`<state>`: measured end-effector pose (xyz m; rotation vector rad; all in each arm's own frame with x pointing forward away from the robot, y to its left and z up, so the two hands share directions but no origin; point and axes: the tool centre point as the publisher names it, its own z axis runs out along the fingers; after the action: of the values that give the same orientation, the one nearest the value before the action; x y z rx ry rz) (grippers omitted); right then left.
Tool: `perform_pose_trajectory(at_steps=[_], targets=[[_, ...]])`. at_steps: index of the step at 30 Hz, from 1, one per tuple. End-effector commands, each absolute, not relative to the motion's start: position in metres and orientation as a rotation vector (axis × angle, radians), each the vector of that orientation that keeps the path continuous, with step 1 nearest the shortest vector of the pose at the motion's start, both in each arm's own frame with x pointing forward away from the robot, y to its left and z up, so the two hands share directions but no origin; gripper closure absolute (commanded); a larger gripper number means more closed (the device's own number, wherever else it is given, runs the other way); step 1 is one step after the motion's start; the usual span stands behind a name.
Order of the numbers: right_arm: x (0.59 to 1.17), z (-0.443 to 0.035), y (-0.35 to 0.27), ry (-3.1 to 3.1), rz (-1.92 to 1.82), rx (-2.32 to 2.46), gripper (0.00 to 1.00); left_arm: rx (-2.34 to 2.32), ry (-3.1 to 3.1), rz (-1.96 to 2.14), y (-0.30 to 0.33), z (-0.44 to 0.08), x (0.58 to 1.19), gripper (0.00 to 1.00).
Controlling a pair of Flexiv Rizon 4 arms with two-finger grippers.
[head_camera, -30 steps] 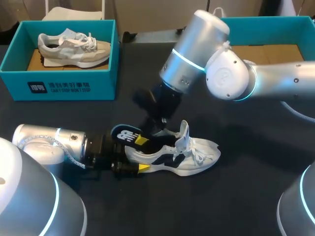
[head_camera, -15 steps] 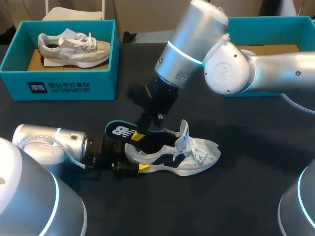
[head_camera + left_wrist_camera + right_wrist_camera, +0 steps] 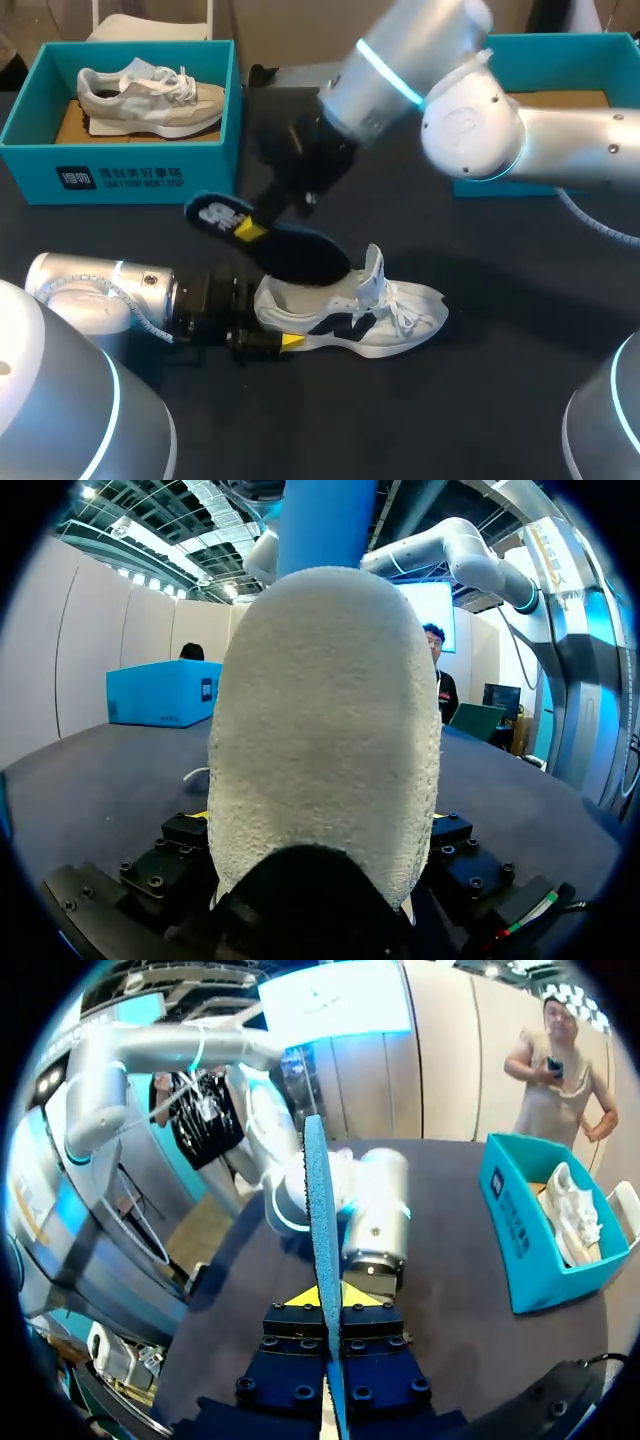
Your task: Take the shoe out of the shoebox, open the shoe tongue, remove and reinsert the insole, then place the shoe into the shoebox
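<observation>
A white and dark sneaker (image 3: 365,310) stands upright on the dark table, toe to the right, tongue lifted. My left gripper (image 3: 274,318) straddles its heel, one yellow fingertip (image 3: 290,341) pressed on the near side. In the left wrist view the heel (image 3: 325,730) fills the space between the fingers and hides their tips. The dark blue insole (image 3: 280,245) hangs above the shoe's opening, clear of it. My right gripper (image 3: 251,228) is shut on its heel end. In the right wrist view the insole (image 3: 318,1200) stands edge-on between the yellow tips (image 3: 327,1296).
A teal shoebox (image 3: 120,175) at the back left holds a second, grey sneaker (image 3: 150,95). Another teal shoebox (image 3: 560,45) stands open at the back right, behind my right arm. Bare table lies in front of and to the right of the shoe.
My right gripper has pulled the insole up and to the left, out of the shoe. The left gripper and the shoe have stayed in place.
</observation>
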<state>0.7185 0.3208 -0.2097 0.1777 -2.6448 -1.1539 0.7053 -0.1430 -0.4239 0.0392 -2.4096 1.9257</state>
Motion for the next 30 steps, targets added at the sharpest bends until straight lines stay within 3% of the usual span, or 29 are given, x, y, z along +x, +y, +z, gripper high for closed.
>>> perform_pose_trajectory(at_steps=[1,12,22,30], targets=[[0.712,-0.201,0.299,-2.658,-1.169,0.166,1.0,0.042,-2.411,1.928,-0.141,-0.428,0.706,1.0],[0.711,-0.199,0.3,-2.663,-1.156,0.173,1.0,0.042,-2.411,1.928,-0.141,-0.428,0.706,1.0],[0.683,-0.123,0.249,-2.594,-1.403,0.122,1.0,0.042,-2.411,1.928,-0.141,-0.428,0.706,1.0],[0.676,-0.113,0.232,-2.547,-1.457,0.1,1.0,0.042,-2.411,1.928,-0.141,-0.428,0.706,1.0]])
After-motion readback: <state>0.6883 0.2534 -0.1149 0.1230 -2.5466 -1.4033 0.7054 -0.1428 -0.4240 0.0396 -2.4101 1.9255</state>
